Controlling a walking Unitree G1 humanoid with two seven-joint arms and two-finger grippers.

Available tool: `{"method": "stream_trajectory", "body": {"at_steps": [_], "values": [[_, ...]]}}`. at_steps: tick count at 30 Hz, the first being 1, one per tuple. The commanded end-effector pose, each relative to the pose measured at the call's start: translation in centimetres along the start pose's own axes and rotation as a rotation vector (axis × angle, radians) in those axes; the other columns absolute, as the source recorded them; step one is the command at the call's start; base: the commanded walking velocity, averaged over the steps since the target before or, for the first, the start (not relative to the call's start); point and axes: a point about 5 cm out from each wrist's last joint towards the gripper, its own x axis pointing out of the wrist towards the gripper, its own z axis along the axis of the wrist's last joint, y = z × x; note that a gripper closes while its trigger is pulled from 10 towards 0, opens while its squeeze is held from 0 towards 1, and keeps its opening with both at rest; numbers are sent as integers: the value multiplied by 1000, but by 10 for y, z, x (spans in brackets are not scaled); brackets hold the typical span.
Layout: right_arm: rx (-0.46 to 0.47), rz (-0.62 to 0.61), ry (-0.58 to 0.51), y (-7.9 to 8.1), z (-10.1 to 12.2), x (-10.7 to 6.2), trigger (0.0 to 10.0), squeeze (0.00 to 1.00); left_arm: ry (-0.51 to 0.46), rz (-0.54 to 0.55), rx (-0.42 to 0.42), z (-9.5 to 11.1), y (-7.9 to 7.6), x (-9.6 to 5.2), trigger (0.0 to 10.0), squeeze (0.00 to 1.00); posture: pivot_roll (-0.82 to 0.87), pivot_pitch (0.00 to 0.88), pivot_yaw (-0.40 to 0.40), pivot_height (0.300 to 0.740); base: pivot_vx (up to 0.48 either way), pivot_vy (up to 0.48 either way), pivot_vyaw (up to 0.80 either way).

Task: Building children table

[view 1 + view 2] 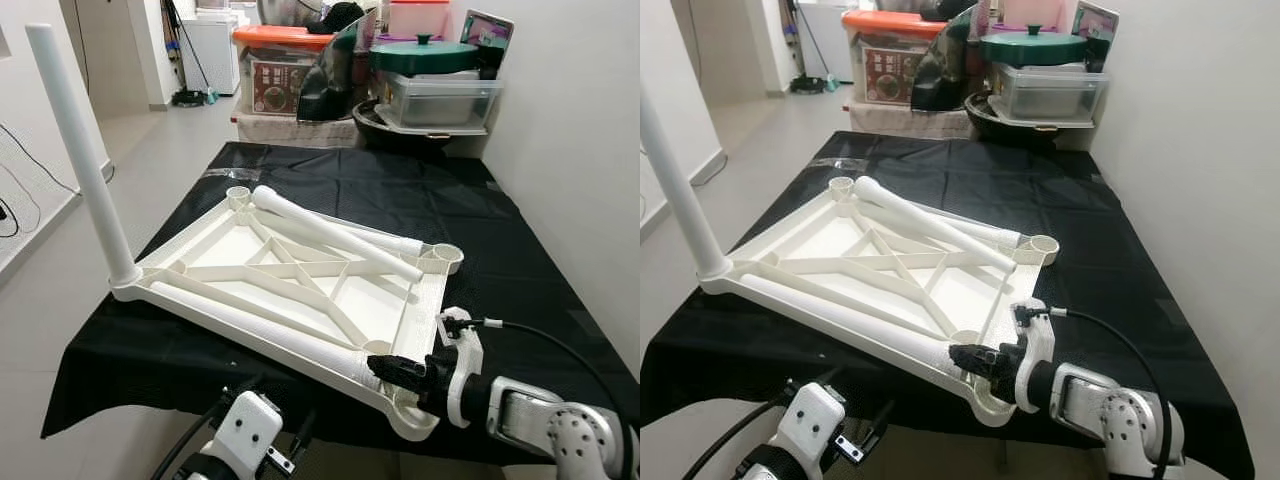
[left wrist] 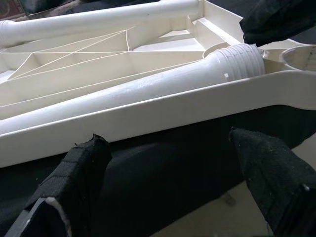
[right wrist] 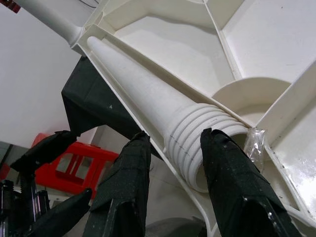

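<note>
A white plastic tabletop [image 1: 225,240] lies upside down on the black-covered table [image 1: 520,260]. One white leg [image 1: 85,160] stands upright in its near-left corner socket. A second loose leg [image 1: 335,235] rests slanted across the far side. A third leg [image 1: 270,330] lies along the near rim, its threaded end [image 3: 197,138] by the near-right socket [image 1: 412,418]. My right gripper [image 3: 177,134] is open over that threaded end, not gripping it. My left gripper [image 2: 165,140] hangs open just below the table's front edge, facing the tabletop's rim, nothing between its fingers.
Storage boxes [image 1: 280,70], a green-lidded pot [image 1: 425,55] and a clear bin [image 1: 440,100] crowd the far end. A white wall runs along the right side. Open floor [image 1: 150,150] lies to the left. A red stool [image 3: 84,163] sits under the table.
</note>
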Motion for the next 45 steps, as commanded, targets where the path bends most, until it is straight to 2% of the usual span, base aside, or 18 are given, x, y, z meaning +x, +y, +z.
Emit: {"method": "stream_trajectory", "body": {"at_steps": [1,11,18,27,37,43,45], "values": [[24,-36,26,-6,-2,-1,10000,0,18,-12,8,-2,-1,-1,10000,0,82,0,-82,740,0,0,0],[42,-78,74,-9,-9,1,10000,0,21,-17,10,-2,-2,-1,10000,0,86,0,-89,740,0,0,0],[77,-80,96,-7,-12,9,10000,0,20,-17,8,-1,-3,-1,10000,0,90,0,-95,740,0,0,0],[111,-15,53,7,-7,26,10000,0,23,-18,4,-1,-4,-1,10000,0,93,0,-98,740,0,0,0],[116,53,32,17,-4,38,10000,0,25,-18,4,-2,-4,0,10000,0,97,0,-101,740,0,0,0],[124,184,12,25,1,37,10000,0,30,-19,2,-3,-3,1,10000,0,96,0,-100,740,0,0,0],[113,239,-12,30,6,35,0,0,31,-19,0,-3,-3,1,10000,0,96,0,-100,740,0,0,0]]}}
